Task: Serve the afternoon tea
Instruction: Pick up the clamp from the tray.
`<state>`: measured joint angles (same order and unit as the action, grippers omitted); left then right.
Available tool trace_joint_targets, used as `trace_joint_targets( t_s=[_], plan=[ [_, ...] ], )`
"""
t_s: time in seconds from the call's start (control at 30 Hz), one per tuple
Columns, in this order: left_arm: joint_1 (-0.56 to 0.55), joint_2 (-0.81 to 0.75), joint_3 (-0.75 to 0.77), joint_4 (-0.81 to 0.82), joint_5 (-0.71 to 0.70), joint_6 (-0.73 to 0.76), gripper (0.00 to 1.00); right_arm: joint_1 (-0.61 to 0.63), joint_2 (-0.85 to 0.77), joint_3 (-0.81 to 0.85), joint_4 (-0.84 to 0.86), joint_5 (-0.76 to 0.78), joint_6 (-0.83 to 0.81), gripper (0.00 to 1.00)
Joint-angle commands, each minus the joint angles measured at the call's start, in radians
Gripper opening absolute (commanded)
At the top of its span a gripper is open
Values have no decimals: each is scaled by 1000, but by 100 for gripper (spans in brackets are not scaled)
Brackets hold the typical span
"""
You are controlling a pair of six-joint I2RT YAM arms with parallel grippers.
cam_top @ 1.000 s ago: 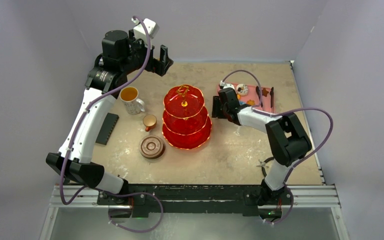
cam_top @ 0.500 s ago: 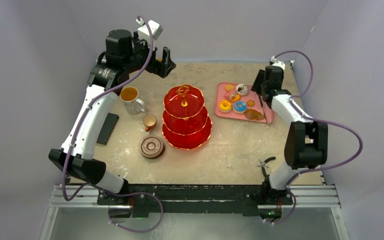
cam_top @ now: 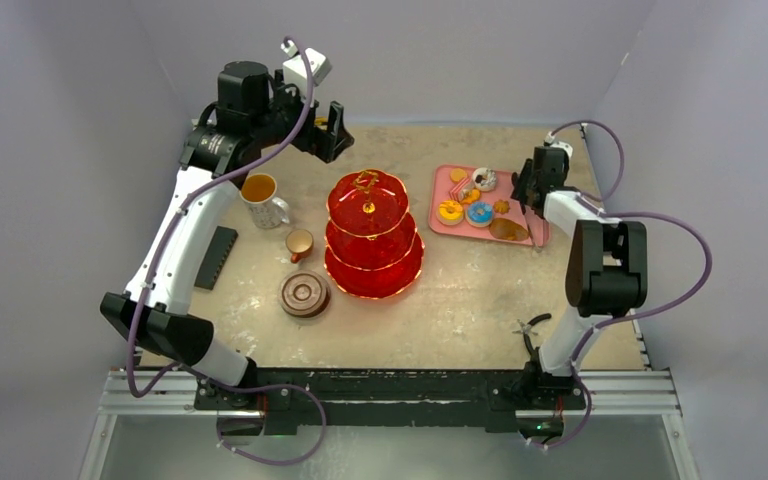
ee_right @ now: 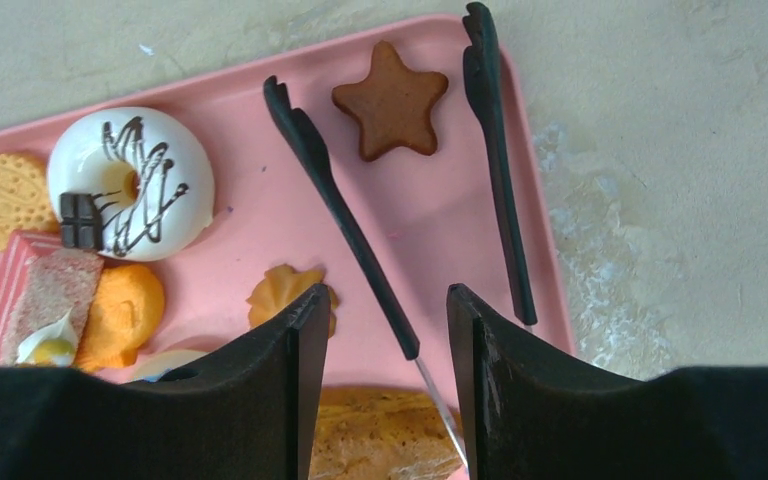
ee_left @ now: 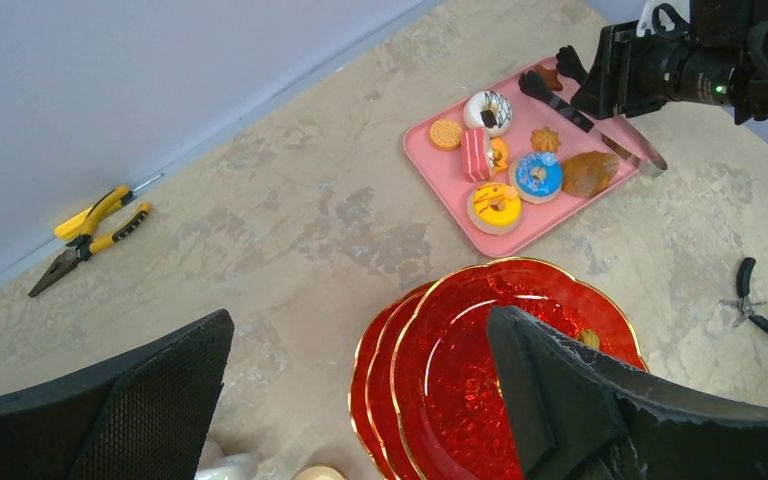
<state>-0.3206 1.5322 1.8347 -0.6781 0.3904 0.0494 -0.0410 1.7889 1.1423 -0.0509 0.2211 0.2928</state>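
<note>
Top view: right arm has swung from the inner side of the pink tray to its far right end. The left arm has barely moved and is high behind the three-tier stand. The stand sits mid-bench with the mug of tea and brown cup to its left. Left wrist: left fingers spread wide, holding nothing, above the stand. Pastries all on the tray. Right wrist: right fingers partly open and empty. One leg of the black tongs runs into the gap under them. Probably lining up a tongs pickup. Serving not started.
</note>
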Motion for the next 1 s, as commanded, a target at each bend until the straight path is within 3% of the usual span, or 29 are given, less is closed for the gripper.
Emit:
trace_joint_targets(
  t_s=[0.0, 0.37, 0.53, 0.67, 0.83, 0.97],
  plan=[
    [9, -38, -3, 22, 24, 26, 99, -8, 36, 19, 46, 29, -18, 50],
    [9, -37, 9, 25, 17, 28, 99, -10, 137, 76, 47, 20, -9, 46],
    [8, -37, 5, 31, 24, 23, 99, -8, 104, 60, 86, 60, 1, 24],
    [9, -40, -5, 32, 44, 21, 99, -8, 34, 26, 102, 60, 6, 13],
    [8, -51, -10, 30, 55, 34, 99, 19, -41, -12, 108, 31, 0, 1],
    [9, -59, -9, 30, 81, 41, 99, 104, -118, -35, 78, 37, 2, 0]
  ],
)
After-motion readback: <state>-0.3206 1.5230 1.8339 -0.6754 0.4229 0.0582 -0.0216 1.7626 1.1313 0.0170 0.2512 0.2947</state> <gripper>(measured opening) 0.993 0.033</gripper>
